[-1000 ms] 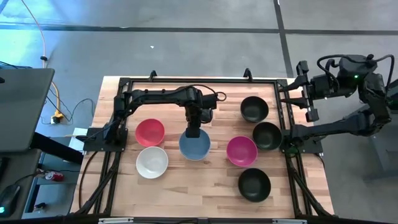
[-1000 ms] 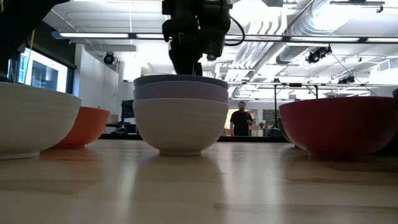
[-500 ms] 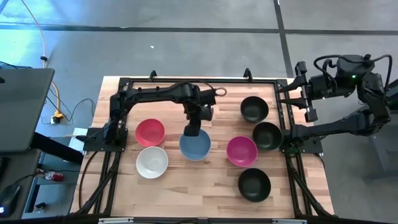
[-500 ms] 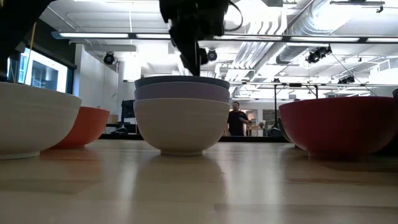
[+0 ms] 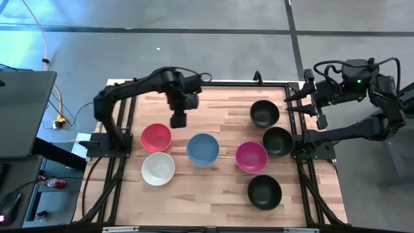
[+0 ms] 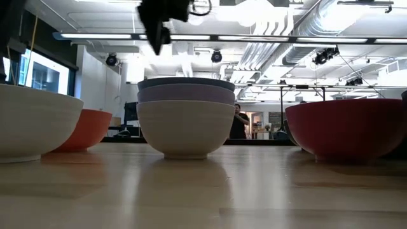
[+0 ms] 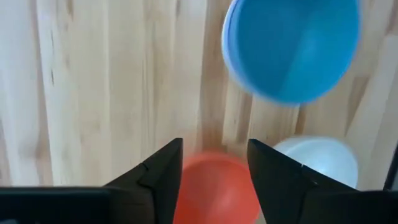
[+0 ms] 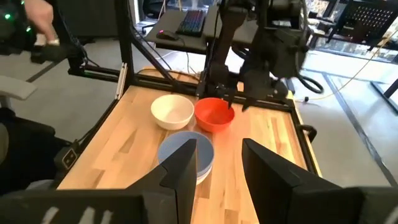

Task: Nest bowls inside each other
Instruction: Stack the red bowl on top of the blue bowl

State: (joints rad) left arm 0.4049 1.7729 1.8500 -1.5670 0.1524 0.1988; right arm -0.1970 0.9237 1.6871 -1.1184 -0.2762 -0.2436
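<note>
A stack of three nested bowls (image 5: 203, 149) is seen near the middle of the wooden table (image 5: 213, 194). In the low view, the stack (image 6: 186, 117) is shown as a white bowl at the bottom, a lavender bowl inside it and a blue bowl on top, only the rims of the upper two being exposed. The blue bowl's hollow is seen to hold nothing.

Just to the left of the stack, a red-pink bowl (image 5: 156, 137) is set, and a white bowl (image 5: 158, 168) is placed in front of it; both are single and unfilled. To the right of the stack, a magenta bowl (image 5: 251, 156) is seen standing alone. Three black bowls are spread along the right side: one (image 5: 264, 113) at the back, one (image 5: 277, 140) beside the magenta bowl, and one (image 5: 264, 191) at the front. None of these is nested.

The left gripper (image 5: 179, 119) is held above bare table behind the red-pink bowl, clear of the stack. Its fingers (image 7: 158, 177) are spread apart and nothing is gripped between them.

The right gripper (image 5: 321, 116) is parked beyond the table's right edge, with its fingers (image 8: 183, 168) spread and nothing held.
</note>
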